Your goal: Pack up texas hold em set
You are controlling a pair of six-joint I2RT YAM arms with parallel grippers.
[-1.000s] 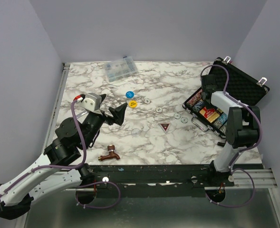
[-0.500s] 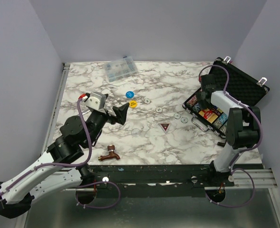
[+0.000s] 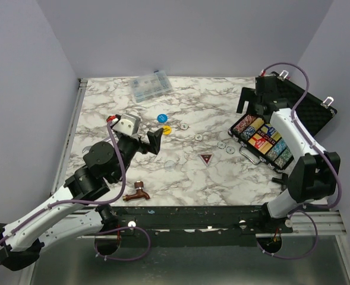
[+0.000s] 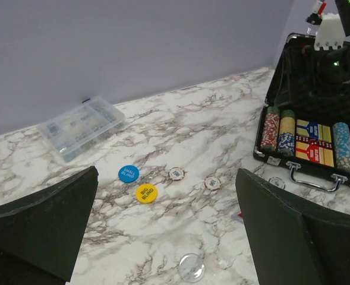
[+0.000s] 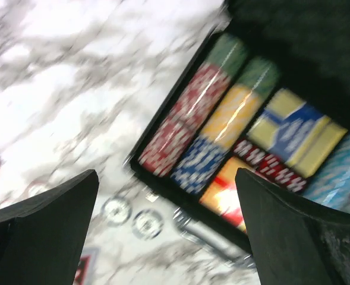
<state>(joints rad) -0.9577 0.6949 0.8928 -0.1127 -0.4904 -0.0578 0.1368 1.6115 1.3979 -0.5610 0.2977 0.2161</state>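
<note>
**Open case at the table's far right**

White marble-veined table (image 3: 103,113), plain lilac walls (image 3: 192,35). The black case (image 3: 310,110) lies open, chip rows (image 3: 246,126) inside. Left gripper (image 4: 166,172) and right gripper (image 5: 166,174) both gape, empty.

Black case (image 3: 314,107), blue disc (image 3: 161,118), yellow disc (image 3: 167,129), grey-veined white table (image 3: 103,113).

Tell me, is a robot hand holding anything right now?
No, nothing is held. The left hand is open and empty over the marble table, and the right hand is open and empty above the case.
</note>
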